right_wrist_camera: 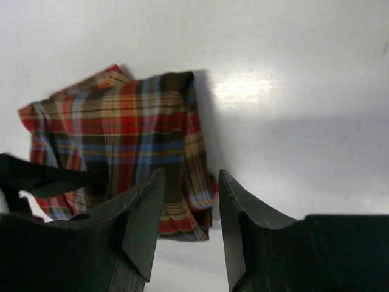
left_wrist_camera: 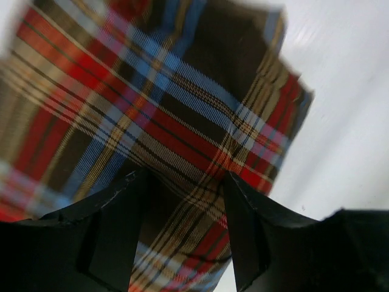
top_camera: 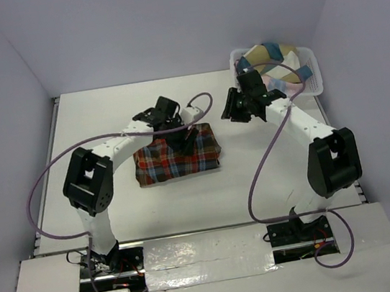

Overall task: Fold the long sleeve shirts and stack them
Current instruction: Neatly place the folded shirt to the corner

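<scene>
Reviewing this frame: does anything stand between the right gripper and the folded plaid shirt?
Nothing visible does: only bare table lies between the open right gripper and the plaid shirt. The left gripper, also open, hangs over the shirt itself, so that part is occupied.

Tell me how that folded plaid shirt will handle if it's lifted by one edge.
The plaid shirt is soft cloth with rumpled edges, so it would likely droop and unfold. Being thin fabric, it is probably light for its bulk. Pushed across the smooth white table, it may bunch rather than slide whole.
</scene>
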Robot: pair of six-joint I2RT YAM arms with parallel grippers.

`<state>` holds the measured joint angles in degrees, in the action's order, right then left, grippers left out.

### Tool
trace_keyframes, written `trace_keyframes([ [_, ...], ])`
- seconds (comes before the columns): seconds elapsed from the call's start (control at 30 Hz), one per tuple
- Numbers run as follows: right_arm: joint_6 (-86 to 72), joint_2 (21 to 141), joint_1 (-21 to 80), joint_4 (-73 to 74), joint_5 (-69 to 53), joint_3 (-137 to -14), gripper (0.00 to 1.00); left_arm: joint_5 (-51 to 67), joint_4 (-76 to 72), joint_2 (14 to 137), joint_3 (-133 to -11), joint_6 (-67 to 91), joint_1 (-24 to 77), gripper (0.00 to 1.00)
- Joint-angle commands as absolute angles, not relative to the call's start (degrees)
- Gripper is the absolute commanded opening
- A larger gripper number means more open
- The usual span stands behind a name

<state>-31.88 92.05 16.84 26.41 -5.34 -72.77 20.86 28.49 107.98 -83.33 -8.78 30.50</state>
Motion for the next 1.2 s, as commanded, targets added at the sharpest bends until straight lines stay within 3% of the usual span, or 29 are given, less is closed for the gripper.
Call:
trace_keyframes([
  [0.0,-31.20,87.55,16.61,28.03,-2.99,-70.06,0.48,15.41,27.52,109.51,-81.66,-8.26,30.67,0.65],
  [0.33,-31.20,84.99,16.52,27.60,-2.11,-68.20,0.49,7.66,26.98,107.06,-70.76,-20.20,26.64,0.66],
  [0.83,-28.48,88.68,16.35,29.18,-1.41,-73.74,0.49,9.67,31.47,99.49,-61.52,-56.31,-7.45,0.66],
  [1.17,-28.04,90.70,16.35,29.88,-1.58,-76.02,0.49,13.80,31.56,100.82,-64.52,-53.16,-12.13,0.66],
])
